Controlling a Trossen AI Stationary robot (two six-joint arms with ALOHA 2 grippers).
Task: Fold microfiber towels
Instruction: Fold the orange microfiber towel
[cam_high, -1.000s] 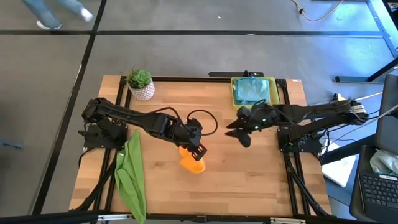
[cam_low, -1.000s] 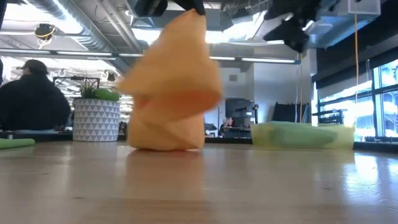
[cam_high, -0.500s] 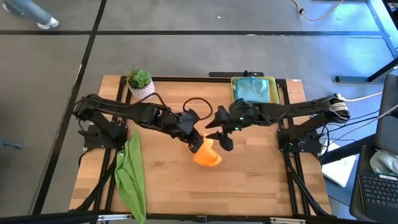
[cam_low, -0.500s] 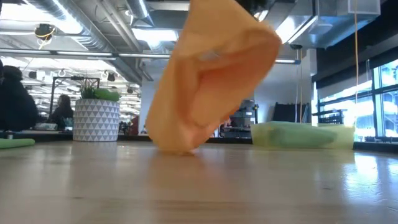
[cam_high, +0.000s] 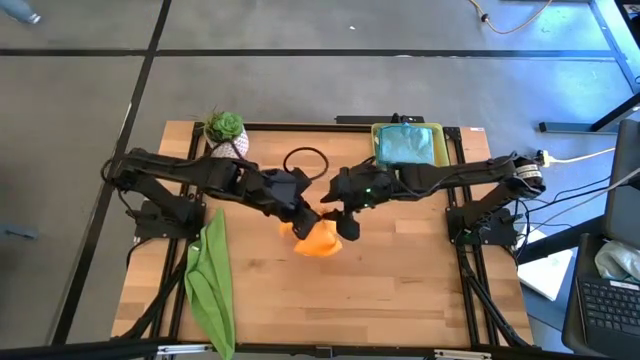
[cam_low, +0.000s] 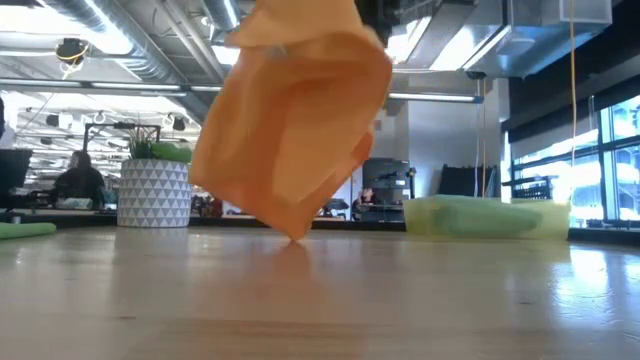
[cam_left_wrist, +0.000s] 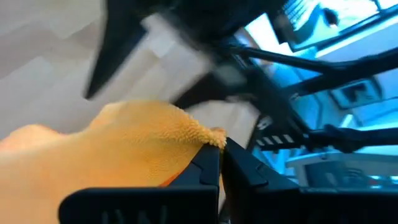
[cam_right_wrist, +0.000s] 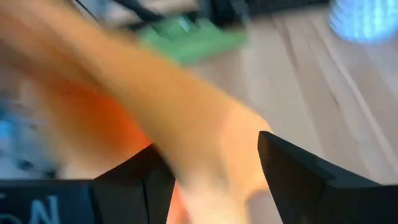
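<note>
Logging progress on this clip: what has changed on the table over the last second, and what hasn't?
The left gripper, shut on the orange towel, lifted it over the table's middle until only its lowest corner is near the wood. The right gripper, open, swung in from beside the yellow tray to the towel, its fingers now either side of the cloth. The green towel, teal towels and plant stayed put.
</note>
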